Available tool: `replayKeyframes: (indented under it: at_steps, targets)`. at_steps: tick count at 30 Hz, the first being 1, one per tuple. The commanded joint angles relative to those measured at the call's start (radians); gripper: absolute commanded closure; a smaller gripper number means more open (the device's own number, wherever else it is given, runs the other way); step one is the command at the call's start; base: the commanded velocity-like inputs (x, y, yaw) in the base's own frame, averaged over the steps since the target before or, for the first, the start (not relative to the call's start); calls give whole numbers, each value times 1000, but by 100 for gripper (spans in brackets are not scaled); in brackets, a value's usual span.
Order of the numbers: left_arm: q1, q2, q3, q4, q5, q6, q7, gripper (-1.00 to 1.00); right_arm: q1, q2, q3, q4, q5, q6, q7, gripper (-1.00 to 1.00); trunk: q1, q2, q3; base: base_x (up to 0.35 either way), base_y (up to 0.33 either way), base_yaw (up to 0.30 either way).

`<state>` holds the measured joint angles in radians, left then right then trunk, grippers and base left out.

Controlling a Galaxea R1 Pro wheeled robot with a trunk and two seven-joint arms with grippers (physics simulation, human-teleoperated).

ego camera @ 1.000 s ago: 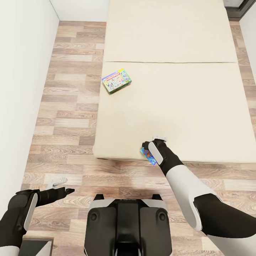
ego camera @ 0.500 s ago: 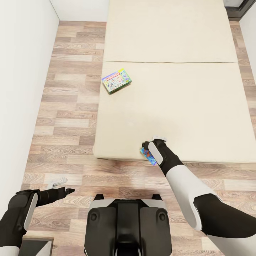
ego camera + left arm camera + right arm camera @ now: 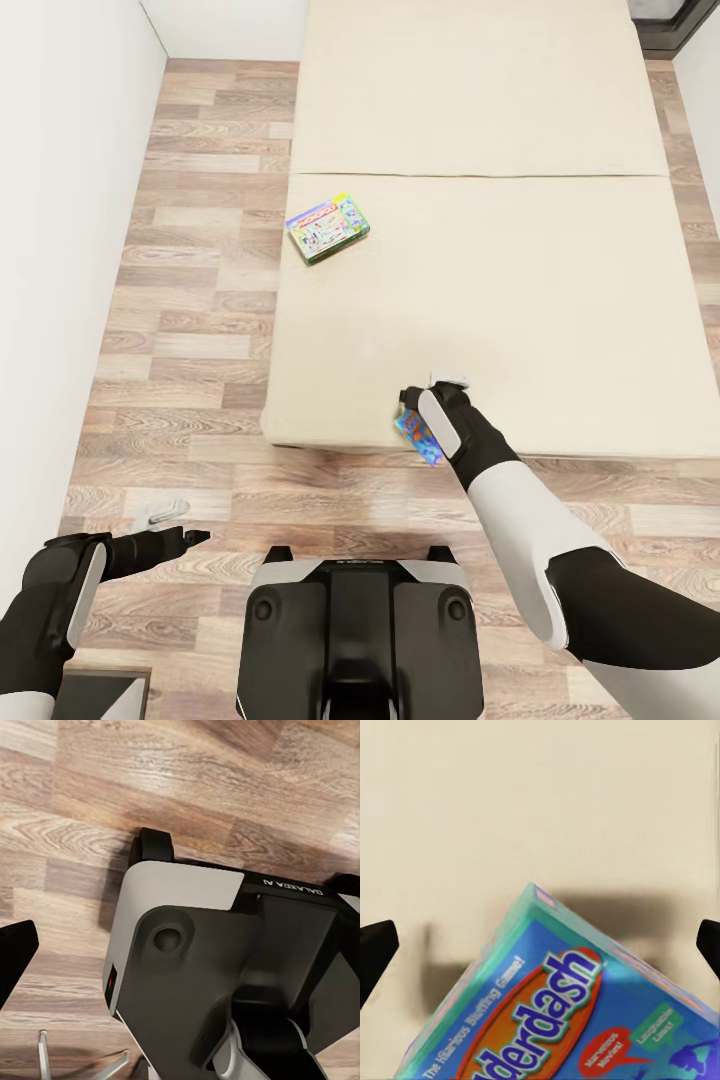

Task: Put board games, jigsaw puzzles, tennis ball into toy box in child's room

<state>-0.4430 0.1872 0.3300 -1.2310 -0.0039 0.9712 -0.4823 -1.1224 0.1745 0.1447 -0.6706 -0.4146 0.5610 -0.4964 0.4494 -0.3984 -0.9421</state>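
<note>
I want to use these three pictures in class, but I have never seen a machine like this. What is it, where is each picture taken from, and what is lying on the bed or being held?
This is a simulated wheeled robot with two arms, each ending in a two-fingered gripper. The large picture comes from a camera on its head, looking down past its dark base at a cream bed on a wood-plank floor.

The other two pictures come from cameras near each gripper. The left wrist view looks down at the robot's own base and the floor; the left gripper hangs over the floor, open and empty.

On the bed lies a green board game near its left edge. At the near edge, the right gripper is at a blue board game, which lies flat; its dark fingertips sit wide on either side. Whether it grips the box is unclear.
</note>
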Motion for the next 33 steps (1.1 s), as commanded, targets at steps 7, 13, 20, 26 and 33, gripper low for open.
replayKeyframes:
  at_steps: [7,13,20,26,33]
  targets:
    - [0,0,1,-1,-1,6,-4,-100,0,0,3,-47,-9,11,-10,-100,1,-2,-1,0,0,0]
    - [0,0,1,-1,-1,6,-4,-100,4,0,3,-124,-9,54,-10,-100,1,-2,0,0,0,0]
    - [0,0,1,-1,-1,6,-3,-100,32,0,1,-337,-9,160,-6,-100,1,-2,6,0,0,0]
    - [0,0,1,-1,-1,6,-2,-100,147,0,0,-525,-10,241,8,-100,1,-2,15,0,0,-8]
    - [0,0,1,-1,-1,5,-2,-100,234,0,-4,-624,-13,256,23,-100,1,-2,26,0,0,-62]
